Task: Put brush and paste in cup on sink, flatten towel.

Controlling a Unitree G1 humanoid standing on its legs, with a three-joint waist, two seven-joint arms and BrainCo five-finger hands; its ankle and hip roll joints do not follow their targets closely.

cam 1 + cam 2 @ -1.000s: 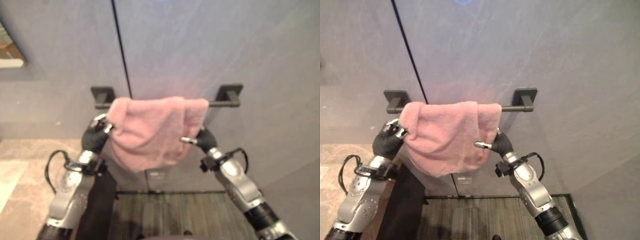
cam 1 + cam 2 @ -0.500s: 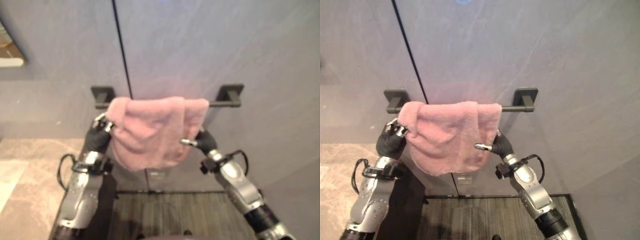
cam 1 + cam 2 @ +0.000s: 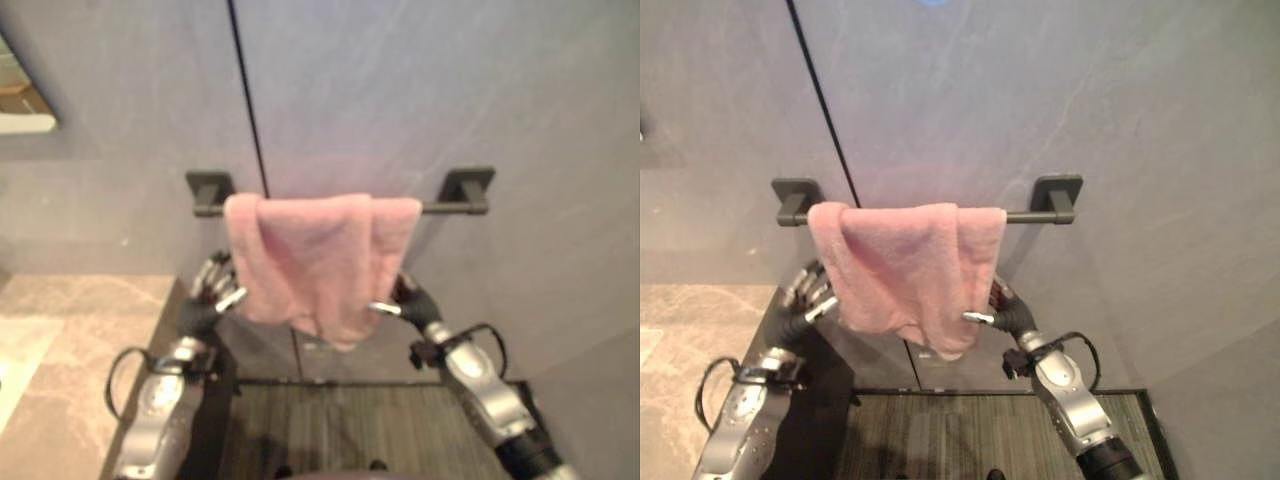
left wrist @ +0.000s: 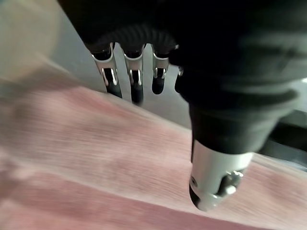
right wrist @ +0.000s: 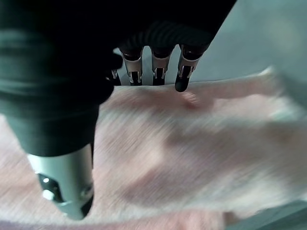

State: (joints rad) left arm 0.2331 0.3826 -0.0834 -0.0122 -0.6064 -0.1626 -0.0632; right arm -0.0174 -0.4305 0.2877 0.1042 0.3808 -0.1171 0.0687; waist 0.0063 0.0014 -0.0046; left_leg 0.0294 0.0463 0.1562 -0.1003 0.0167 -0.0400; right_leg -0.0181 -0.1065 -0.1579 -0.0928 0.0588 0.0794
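Observation:
A pink towel [image 3: 315, 260] hangs over a black bar [image 3: 455, 207] on the grey wall, bunched toward the bar's left and longer at its middle. My left hand [image 3: 208, 300] is beside the towel's lower left edge, fingers spread and straight. In the left wrist view the left hand's thumb [image 4: 216, 167] and fingers stand straight with the towel [image 4: 96, 158] past them. My right hand [image 3: 408, 300] is at the towel's lower right edge, its thumb in front of the cloth. The right wrist view shows the right hand [image 5: 67, 177] with straight fingers against the towel [image 5: 192, 153].
A marble counter [image 3: 60, 340] runs along the left, with a dark cabinet side [image 3: 215, 400] below its edge. A mirror's corner [image 3: 25, 105] shows at upper left. A striped mat [image 3: 340, 425] covers the floor under the towel. A black seam [image 3: 248, 100] splits the wall.
Both hands have dropped lower. The left hand has let go of the towel's left side and opened. The towel now hangs straighter and longer from the bar.

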